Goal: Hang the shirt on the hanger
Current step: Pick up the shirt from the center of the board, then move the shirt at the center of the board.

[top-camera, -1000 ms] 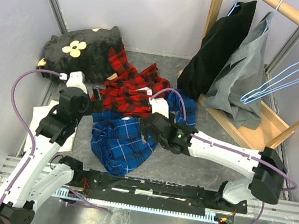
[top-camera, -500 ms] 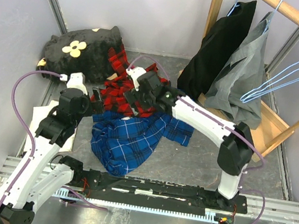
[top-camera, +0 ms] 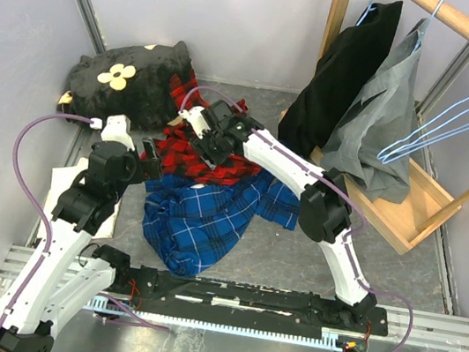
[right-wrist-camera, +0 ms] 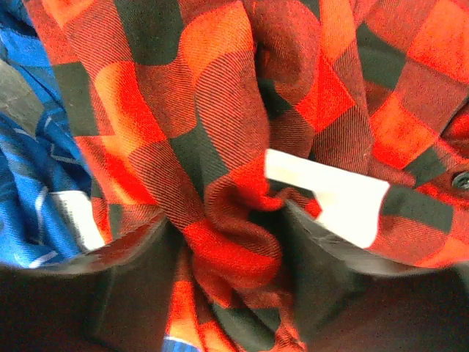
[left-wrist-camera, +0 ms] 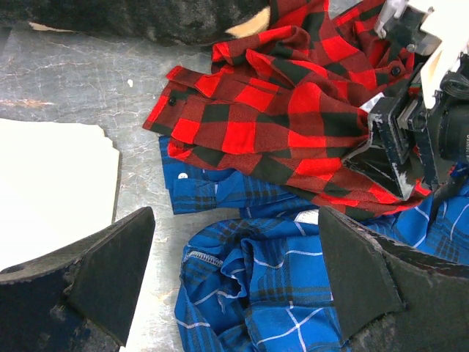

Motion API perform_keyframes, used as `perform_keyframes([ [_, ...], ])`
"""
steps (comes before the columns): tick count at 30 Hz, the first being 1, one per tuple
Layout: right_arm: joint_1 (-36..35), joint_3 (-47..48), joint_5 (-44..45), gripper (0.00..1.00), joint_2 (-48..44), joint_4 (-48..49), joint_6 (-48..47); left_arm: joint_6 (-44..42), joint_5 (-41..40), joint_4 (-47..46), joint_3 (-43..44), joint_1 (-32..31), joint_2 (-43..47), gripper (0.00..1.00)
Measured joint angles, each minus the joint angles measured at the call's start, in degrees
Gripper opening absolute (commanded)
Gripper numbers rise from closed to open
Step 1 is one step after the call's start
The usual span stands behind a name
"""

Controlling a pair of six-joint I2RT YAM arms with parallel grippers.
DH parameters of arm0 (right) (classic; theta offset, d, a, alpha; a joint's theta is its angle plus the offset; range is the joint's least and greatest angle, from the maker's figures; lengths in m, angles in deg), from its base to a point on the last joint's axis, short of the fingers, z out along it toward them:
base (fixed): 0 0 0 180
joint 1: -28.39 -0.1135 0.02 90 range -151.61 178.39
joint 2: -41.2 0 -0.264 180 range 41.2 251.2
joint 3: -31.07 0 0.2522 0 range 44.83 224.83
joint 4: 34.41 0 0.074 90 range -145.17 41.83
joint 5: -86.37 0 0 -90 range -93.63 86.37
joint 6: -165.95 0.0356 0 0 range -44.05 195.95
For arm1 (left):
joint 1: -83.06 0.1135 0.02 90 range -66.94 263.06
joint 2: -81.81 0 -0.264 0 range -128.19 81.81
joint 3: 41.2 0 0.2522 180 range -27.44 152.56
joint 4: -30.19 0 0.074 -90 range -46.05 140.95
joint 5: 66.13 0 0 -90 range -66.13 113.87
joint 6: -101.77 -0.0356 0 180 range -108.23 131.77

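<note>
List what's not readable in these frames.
1. Right gripper grip: right wrist view, fingertips buried in folds of the red-and-black plaid shirt; how firmly clamped, cannot tell.
2. Shirt lettering: same view, only a white patch shows; folds hide the rest.
3. Light-blue wire hangers: top view, wires thin and overlapping; count unclear.
4. Blue plaid shirt: top view, upper part under the red shirt and right arm.

A fold of the shirt [right-wrist-camera: 220,147] is wedged between the fingers of the right end effector [right-wrist-camera: 231,253]. The other shirt [left-wrist-camera: 271,293] lies on the worktop [left-wrist-camera: 95,81], partly under the shirt and directly below the left end effector [left-wrist-camera: 234,271]. A flat sheet [left-wrist-camera: 51,183] lies to that end effector's left. A cushion [top-camera: 129,79] lies behind both end effectors. The rack [top-camera: 405,225] and the hangers [top-camera: 458,119] stand well to their right.
</note>
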Motion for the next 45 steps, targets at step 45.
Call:
perform_keyframes([
  [45,-4.0,-11.8,15.3,0.00,-79.5,-19.4,-0.2,0.0,9.0,-4.1,-0.7,-3.6,-10.5,0.99],
])
